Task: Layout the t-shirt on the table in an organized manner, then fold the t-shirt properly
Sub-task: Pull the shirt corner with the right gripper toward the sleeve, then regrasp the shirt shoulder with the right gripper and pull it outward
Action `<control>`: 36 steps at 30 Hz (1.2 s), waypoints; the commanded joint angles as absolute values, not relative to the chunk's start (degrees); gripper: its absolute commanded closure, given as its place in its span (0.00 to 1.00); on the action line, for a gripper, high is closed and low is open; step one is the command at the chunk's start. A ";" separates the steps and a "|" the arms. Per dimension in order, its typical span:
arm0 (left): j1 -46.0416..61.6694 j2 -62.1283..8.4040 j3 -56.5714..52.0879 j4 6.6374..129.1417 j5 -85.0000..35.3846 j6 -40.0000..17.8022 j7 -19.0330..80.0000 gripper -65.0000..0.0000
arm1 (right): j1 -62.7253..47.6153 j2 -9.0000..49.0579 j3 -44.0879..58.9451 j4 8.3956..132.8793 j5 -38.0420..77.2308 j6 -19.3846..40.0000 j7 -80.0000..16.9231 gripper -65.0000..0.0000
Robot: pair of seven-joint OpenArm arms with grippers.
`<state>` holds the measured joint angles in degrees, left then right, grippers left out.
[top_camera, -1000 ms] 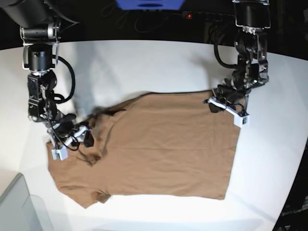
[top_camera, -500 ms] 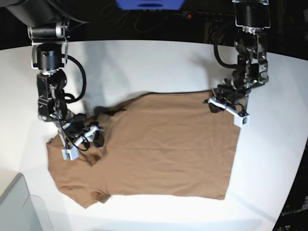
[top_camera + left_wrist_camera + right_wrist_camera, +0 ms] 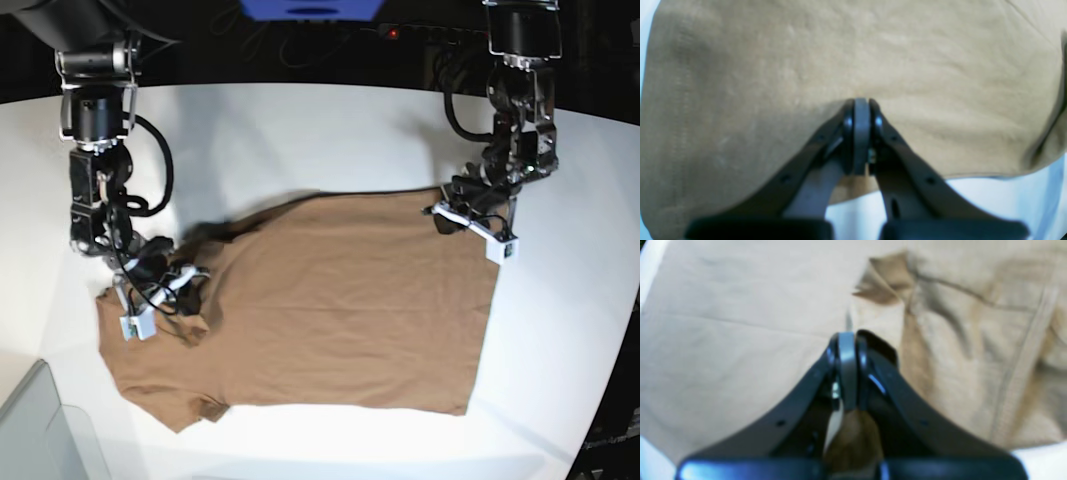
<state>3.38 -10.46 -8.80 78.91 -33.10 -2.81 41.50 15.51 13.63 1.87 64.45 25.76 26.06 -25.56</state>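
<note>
The brown t-shirt [image 3: 340,300] lies spread on the white table [image 3: 300,130], hem to the right, sleeves and collar to the left. My left gripper [image 3: 445,215] is at the shirt's far right corner, shut on the cloth edge; in the left wrist view its fingertips [image 3: 858,103] pinch the t-shirt [image 3: 840,50]. My right gripper [image 3: 195,282] sits at the rumpled left end by the far sleeve. In the right wrist view it [image 3: 848,335] is shut, with a bunch of the t-shirt [image 3: 723,323] caught between the fingers.
A grey translucent bin [image 3: 30,430] fills the near left corner. The table's curved edge runs along the back and down the right side [image 3: 610,300]. A dark power strip with a red light [image 3: 395,33] lies behind the table.
My right gripper has gone from open to shut on the cloth by the far sleeve, after shifting slightly over the shirt's left end. The left arm has stayed put.
</note>
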 commanded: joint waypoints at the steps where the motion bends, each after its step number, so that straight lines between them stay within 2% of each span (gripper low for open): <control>1: 4.53 -10.86 -8.75 78.20 -29.76 -0.31 45.76 1.00 | 15.25 14.55 2.24 67.47 26.51 26.51 -24.22 1.00; 5: 4.44 -10.95 -8.75 78.20 -29.76 -0.31 45.76 1.00 | 8.31 14.81 3.03 77.85 26.51 26.42 -24.22 1.00; 12: 4.35 -10.77 -8.75 78.20 -29.76 -0.31 45.76 1.00 | -6.20 11.30 13.85 92.00 26.59 26.42 -24.22 1.00; 19: 4.53 -10.77 -8.57 78.20 -29.76 -0.31 45.76 1.00 | -19.65 5.58 19.21 100.70 26.51 26.42 -24.04 1.00; 23: 4.62 -10.77 -8.57 78.20 -29.76 -0.31 45.76 1.00 | -22.29 3.30 19.30 100.79 26.33 26.24 -24.13 1.00; 25: 4.79 -10.77 -8.57 78.20 -29.76 -0.31 45.85 1.00 | -22.81 2.24 19.38 99.65 26.33 23.34 -24.13 1.00; 30: 6.90 -10.95 -8.75 80.31 -29.76 -0.31 45.76 1.00 | -23.16 1.89 19.21 98.77 26.33 10.24 -24.13 1.00; 36: 9.71 -11.30 -8.84 86.46 -29.76 -0.31 46.37 1.00 | -24.22 2.15 19.21 98.95 26.33 9.63 -24.22 0.99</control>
<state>9.28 -10.79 -8.80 86.46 -31.44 -1.63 43.55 -23.92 1.74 18.96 97.86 25.85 9.56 -25.47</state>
